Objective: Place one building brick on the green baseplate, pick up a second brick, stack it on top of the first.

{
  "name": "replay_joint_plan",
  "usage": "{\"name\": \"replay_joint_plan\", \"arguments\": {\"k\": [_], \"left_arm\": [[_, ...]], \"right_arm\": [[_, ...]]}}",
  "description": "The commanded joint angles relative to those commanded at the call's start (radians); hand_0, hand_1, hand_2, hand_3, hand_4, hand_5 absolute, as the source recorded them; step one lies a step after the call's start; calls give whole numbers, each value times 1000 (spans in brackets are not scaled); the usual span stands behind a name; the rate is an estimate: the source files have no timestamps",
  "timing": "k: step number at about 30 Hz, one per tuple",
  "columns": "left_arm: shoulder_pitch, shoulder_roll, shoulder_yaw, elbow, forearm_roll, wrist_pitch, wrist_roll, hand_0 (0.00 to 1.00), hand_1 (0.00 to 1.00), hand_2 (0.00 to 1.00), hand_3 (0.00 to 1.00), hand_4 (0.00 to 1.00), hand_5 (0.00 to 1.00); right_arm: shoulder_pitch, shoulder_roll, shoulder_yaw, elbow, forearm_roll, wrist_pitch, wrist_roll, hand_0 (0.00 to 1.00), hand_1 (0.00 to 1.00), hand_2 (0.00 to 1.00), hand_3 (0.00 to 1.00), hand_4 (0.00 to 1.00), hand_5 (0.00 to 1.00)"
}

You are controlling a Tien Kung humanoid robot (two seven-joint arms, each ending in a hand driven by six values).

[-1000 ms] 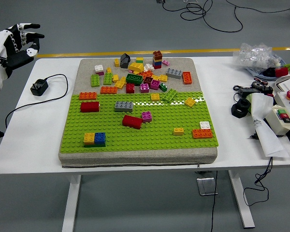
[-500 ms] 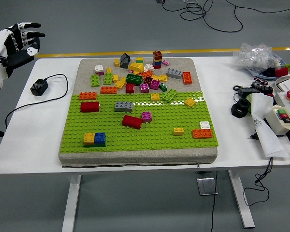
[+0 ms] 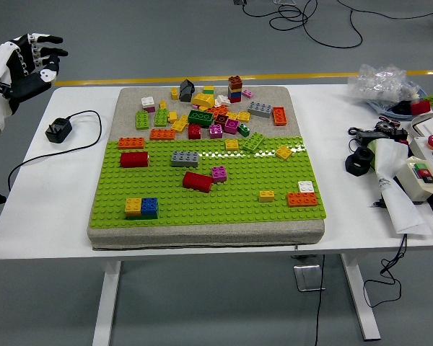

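Observation:
The green baseplate (image 3: 224,198) covers the front of a grey pad. On it sit a yellow and a blue brick (image 3: 141,207) side by side at front left, two red bricks (image 3: 197,181), a grey brick (image 3: 184,158), a pink one (image 3: 219,173), and orange, white and yellow ones at the right (image 3: 302,196). A heap of loose bricks (image 3: 209,112) lies on the pad behind the plate. My left hand (image 3: 29,61) hovers at the far left, off the table's back corner, fingers spread and holding nothing. The right hand is out of view.
A black plug with its cable (image 3: 59,130) lies on the table to the left of the pad. At the right edge are a control box with buttons (image 3: 426,169), white paper (image 3: 400,202), black parts (image 3: 361,162) and a plastic bag (image 3: 386,83).
My left hand has stayed in place; the bricks have not moved.

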Motion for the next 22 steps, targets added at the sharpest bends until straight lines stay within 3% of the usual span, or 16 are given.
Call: {"name": "replay_joint_plan", "arguments": {"k": [4,5,10,11,16,17,22], "left_arm": [[0,0,0,-1,13,-4,-1,679,692,568,632,335,2],[-1,0,0,-1,18,-4,-2,674,690,594,726,431,2],[-2,0,-2,-2,37,-19,-4,674,690,594,726,431,2],[-2,-1,-2,-2,38,-23,-4,735,783,778,845,689,2],[-3,-1,-3,2,35,-35,-7,735,783,778,845,689,2],[-3,-1,-3,2,35,-35,-7,844,816,839,875,770,29],[-3,0,-4,4,36,-45,-8,844,816,839,875,770,29]], "right_arm": [[0,0,0,0,0,0,0,766,717,772,775,968,702],[0,0,1,0,0,0,0,766,717,772,775,968,701],[0,0,1,0,0,0,0,766,717,772,775,968,701],[0,0,2,0,0,0,0,766,717,772,775,968,701],[0,0,2,0,1,0,0,766,717,772,775,968,701],[0,0,2,0,1,0,0,766,716,772,775,968,700],[-1,0,2,0,1,0,0,766,716,772,775,968,700]]}}
